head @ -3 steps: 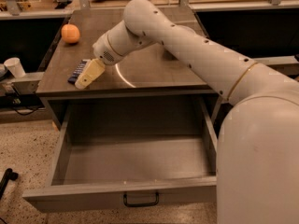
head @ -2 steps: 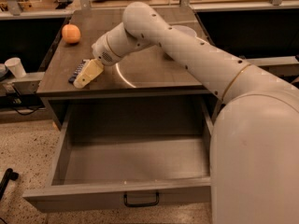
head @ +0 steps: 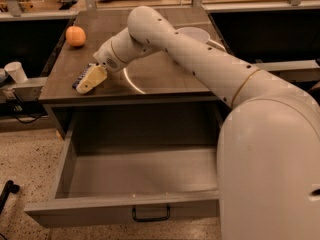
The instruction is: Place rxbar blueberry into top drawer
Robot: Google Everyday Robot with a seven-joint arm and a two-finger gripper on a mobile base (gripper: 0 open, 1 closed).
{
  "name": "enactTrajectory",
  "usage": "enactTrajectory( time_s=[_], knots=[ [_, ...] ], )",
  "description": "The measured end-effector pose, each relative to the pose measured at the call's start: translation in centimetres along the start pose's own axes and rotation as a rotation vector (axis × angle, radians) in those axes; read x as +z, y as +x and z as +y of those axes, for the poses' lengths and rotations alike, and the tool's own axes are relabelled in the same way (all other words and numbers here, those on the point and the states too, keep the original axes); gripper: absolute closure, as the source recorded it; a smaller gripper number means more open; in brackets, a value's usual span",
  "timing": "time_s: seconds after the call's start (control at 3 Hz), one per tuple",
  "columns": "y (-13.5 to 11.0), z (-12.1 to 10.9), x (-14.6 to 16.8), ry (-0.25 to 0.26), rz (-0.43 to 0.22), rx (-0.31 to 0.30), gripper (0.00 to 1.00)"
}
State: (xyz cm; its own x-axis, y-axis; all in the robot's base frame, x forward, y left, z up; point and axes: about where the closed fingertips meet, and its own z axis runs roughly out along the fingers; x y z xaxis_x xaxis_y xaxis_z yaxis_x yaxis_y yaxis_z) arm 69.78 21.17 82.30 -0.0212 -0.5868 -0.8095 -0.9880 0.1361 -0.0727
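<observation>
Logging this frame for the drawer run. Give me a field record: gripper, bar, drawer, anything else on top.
gripper: low over the countertop, front-left, above the rxbar blueberry
rxbar blueberry: lying on countertop, partly hidden beneath gripper
top drawer: pulled open, no items seen inside
orange: countertop back-left, apart from gripper
task: bar not yet in drawer

I note the arm (head: 200,64) extended from the right across the bench (head: 100,29), wrist pitched downward, gripper (head: 91,80) low near the front-left corner, just behind the front edge.
</observation>
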Motion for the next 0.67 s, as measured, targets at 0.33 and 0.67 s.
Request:
enactTrajectory(
  time_s=[0.33, 0.67],
  knots=[
    [-0.04, 0.33, 0.89, -0.022, 0.007, -0.019, 0.42],
    [-0.35, 0.30, 0.66, -0.022, 0.007, -0.019, 0.65]
  ],
)
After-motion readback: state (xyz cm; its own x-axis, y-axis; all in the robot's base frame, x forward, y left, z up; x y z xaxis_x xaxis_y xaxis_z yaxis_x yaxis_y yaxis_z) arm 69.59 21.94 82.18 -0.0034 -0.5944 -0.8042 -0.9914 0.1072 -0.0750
